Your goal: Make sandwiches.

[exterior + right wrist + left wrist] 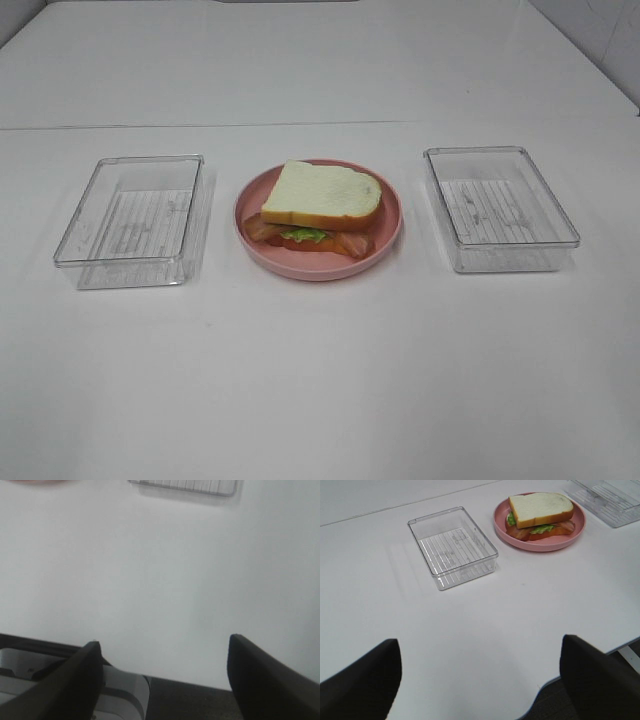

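**Sandwich stacked on the plate, both grippers back and empty**

Nearest, at the bottom of each wrist view, the dark fingers stand well apart with nothing between them: the left gripper hangs over bare table near its front edge, and the right gripper does the same on its side. Neither shows in the high view.

Further out, at the centre of the high view, the sandwich sits on the pink plate — a white bread slice on top, lettuce and bacon strips poking out under its front edge. The lower slice and any cheese are hidden.

It looks like light toy food, loosely stacked, so the layers would likely slide if squeezed from the side. Gripping across the crust edges of the whole stack seems safest.

A clear tray lies left of the plate, another tray to the right, both apart from it.

The table is white, smooth and faintly glossy — probably slippery. A seam crosses it beyond the trays.
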Tool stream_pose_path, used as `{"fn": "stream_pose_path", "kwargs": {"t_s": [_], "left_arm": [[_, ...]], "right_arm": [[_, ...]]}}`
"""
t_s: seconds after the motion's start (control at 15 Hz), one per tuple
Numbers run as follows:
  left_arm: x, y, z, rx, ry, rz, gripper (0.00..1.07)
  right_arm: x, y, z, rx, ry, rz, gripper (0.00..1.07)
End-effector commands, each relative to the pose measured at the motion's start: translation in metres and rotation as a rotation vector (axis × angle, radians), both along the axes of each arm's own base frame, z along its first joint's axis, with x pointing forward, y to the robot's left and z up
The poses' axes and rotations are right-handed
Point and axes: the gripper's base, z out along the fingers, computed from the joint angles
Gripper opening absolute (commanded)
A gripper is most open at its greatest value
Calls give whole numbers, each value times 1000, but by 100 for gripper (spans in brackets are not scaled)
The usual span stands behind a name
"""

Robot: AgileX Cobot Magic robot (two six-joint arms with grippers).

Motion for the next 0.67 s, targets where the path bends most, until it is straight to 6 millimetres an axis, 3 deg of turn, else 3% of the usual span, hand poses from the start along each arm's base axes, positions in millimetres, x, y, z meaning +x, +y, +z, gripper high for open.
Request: {"fn": "stream_pose_path", "kwargs": {"t_s": [0.07, 0.13, 0.2, 0.53, 0.6, 0.67], "left_arm": [[-1, 0, 0, -4, -15, -2, 82], [-1, 0, 0, -4, -15, -2, 82], [-1, 0, 0, -4, -15, -2, 82], [-1, 0, 0, -4, -15, -2, 82], [-1, 0, 0, -4, -15, -2, 82], [-1, 0, 0, -4, -15, -2, 82]], "right_arm": [[-37, -9, -16, -2, 14, -10, 67], [-57, -14, -23, 3, -10, -10, 67], [-89, -22, -36, 10, -88, -1, 67], [-129, -31, -38, 44, -363, 49, 67], [-140, -34, -38, 55, -514, 71, 67], [-144, -35, -39, 61, -550, 70, 67]]}}
